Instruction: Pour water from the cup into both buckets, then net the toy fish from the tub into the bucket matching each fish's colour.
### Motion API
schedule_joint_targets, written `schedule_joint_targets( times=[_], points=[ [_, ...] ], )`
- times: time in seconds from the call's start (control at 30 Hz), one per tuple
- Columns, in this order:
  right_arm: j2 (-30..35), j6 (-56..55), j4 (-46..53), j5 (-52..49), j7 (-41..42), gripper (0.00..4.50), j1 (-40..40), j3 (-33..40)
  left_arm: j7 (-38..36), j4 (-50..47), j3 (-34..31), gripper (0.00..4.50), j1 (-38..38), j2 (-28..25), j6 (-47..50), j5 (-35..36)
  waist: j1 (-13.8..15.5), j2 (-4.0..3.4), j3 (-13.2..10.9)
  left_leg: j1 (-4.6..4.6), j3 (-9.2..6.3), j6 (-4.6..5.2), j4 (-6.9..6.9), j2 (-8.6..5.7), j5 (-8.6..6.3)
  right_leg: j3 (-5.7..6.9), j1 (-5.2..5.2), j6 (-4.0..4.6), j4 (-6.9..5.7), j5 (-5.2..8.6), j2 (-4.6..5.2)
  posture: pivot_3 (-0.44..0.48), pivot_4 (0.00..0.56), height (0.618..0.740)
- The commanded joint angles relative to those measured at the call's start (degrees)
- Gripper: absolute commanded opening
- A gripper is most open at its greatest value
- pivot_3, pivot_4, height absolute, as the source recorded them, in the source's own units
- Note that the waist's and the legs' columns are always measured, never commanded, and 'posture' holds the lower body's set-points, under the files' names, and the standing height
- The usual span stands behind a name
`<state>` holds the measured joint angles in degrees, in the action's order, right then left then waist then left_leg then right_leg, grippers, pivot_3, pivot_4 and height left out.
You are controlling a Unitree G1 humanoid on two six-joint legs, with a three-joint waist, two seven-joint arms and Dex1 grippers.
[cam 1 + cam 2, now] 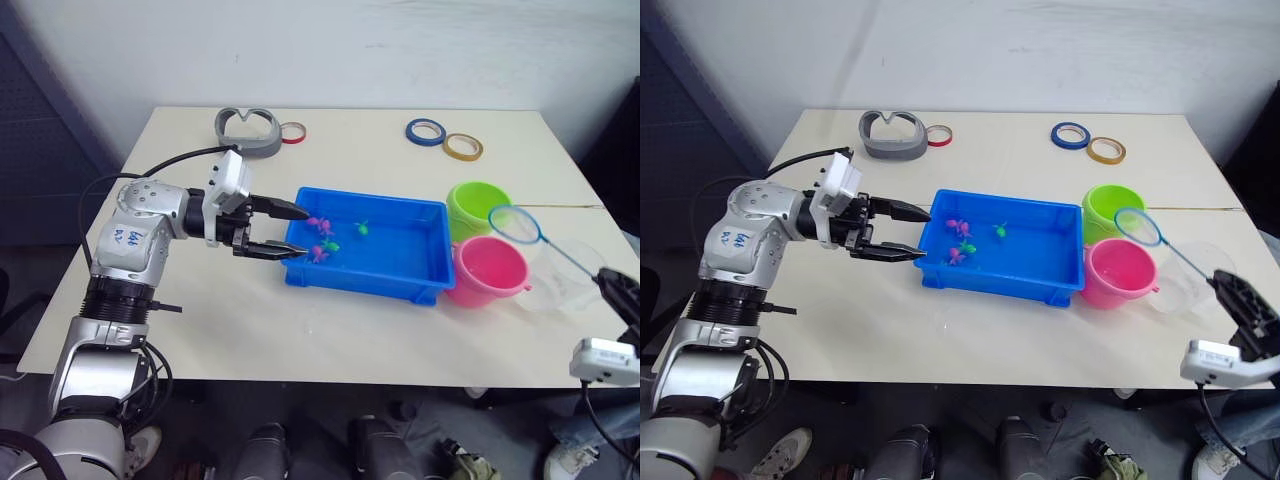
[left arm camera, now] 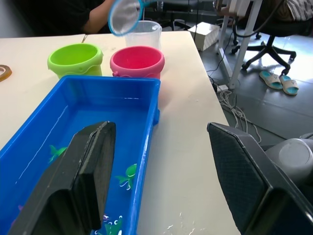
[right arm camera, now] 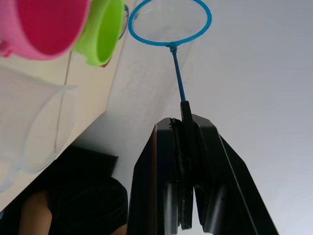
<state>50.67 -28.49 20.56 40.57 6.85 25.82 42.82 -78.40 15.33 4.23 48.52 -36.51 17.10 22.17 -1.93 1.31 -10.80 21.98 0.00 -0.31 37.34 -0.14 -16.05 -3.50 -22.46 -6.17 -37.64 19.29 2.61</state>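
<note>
Nearest the camera, at the table's front right edge, the right gripper (image 3: 182,147) is clenched on the thin handle of the net (image 1: 516,224), whose light-blue hoop hangs in the air above and between the two buckets, lifted clear of the water. Just beyond the gripper stands the clear cup (image 1: 568,276), upright on the table beside the pink bucket (image 1: 487,270); whether any water is left in it cannot be told. The green bucket (image 1: 477,207) sits just behind the pink one, touching or nearly so, and both stand against the right end of the blue tub (image 1: 400,272).

On the other side, the left gripper (image 1: 288,231) is released, its two black fingers spread apart, one over the water and one outside the tub's front wall, holding nothing.

Several toy fish (image 1: 322,238), pink and green, float in the tub's left part, with one more green one near the middle. No fish can be made out in either bucket, though the buckets' bottoms are not fully in view. With the cup set down and the net in hand, I judge the pouring likely done and the netting hardly begun: most or all of the fish remain to be sorted.

Farther back lie a grey curved holder (image 1: 247,130) and three tape rings (image 1: 427,130) near the table's far edge.
</note>
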Motion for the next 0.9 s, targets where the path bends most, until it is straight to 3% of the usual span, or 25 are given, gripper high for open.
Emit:
schedule_joint_targets(
  times=[0.03,0.27,0.63,0.73,0.9],
  points=[
    [1.7,7.9,3.4,-13.5,9.0,0.0,-6.2,-3.1,1.5,1.1,-2.8,3.29,0.3,-2.5,-0.6,-0.9,0.0,0.02,0.0,0.0,0.0,0.0,0.0,0.03,0.0,0.0,0.0,0.0,0.01,0.0,-0.04,0.0,0.15,0.74],
    [0.1,33.5,8.2,-32.9,26.1,0.0,-20.2,-19.1,6.1,-3.1,-5.6,3.29,-4.3,-6.2,2.4,-1.0,0.2,0.02,0.0,-0.01,-0.13,-0.01,0.06,0.1,0.0,0.01,-0.01,-0.01,-0.15,-0.01,0.05,0.0,0.15,0.74],
    [-1.0,76.2,9.9,-54.9,37.4,0.0,-43.0,-32.9,12.5,-16.6,-13.7,3.29,-17.1,-10.9,9.7,2.8,0.3,0.02,0.0,0.19,-0.5,-0.04,0.11,-0.04,-0.02,0.24,-0.1,-0.01,-0.18,-0.01,0.79,0.0,0.15,0.74],
    [0.3,82.0,9.0,-58.8,40.0,0.0,-46.4,-35.3,13.2,-19.6,-15.9,3.29,-21.1,-12.1,11.5,4.4,0.3,0.02,0.0,0.21,-0.53,-0.03,0.04,-0.04,-0.02,0.28,-0.13,0.0,-0.15,-0.01,0.82,0.0,0.15,0.74],
    [1.1,81.6,7.7,-59.6,40.8,0.0,-49.4,-38.2,14.9,-22.2,-17.9,3.29,-24.6,-12.9,12.6,5.6,0.5,0.02,0.0,0.26,-0.62,-0.03,-0.1,-0.06,-0.02,0.35,-0.14,0.0,0.01,-0.01,0.89,0.0,0.15,0.74]
  ],
)
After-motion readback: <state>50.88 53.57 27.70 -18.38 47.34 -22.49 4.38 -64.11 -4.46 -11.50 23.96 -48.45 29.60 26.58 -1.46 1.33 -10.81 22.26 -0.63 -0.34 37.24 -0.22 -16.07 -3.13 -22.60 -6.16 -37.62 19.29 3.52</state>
